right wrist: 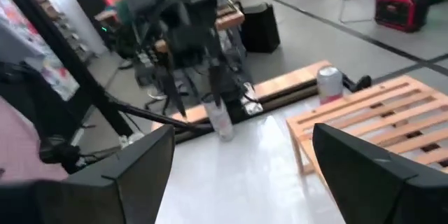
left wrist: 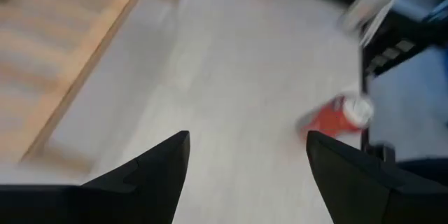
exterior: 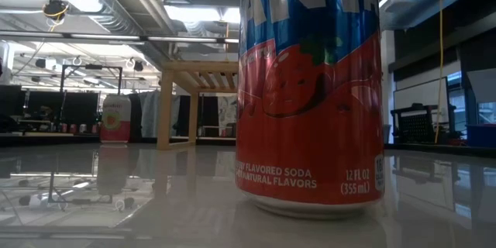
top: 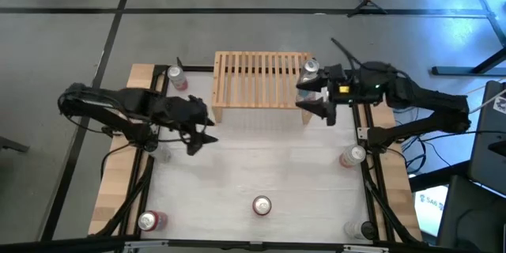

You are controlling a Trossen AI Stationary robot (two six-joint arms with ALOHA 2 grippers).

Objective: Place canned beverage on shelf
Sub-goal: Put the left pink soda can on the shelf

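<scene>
Eight beverage cans in the high view: two on the shelf's (top: pixel 261 77) right end (top: pixel 310 67), one by its left end (top: pixel 177 77), one pale can on the tabletop (top: pixel 261 166) under the left arm (top: pixel 164 154), one at the right edge (top: pixel 353 156), one front centre (top: pixel 262 205), one front left (top: pixel 149 220), one front right (top: pixel 353 230). One slatted wooden shelf. Two robot arms, left (top: pixel 118 103) and right (top: pixel 411 103). One tabletop.

Left hand (top: pixel 204 130) and right hand (top: pixel 313 98) both open, empty
</scene>
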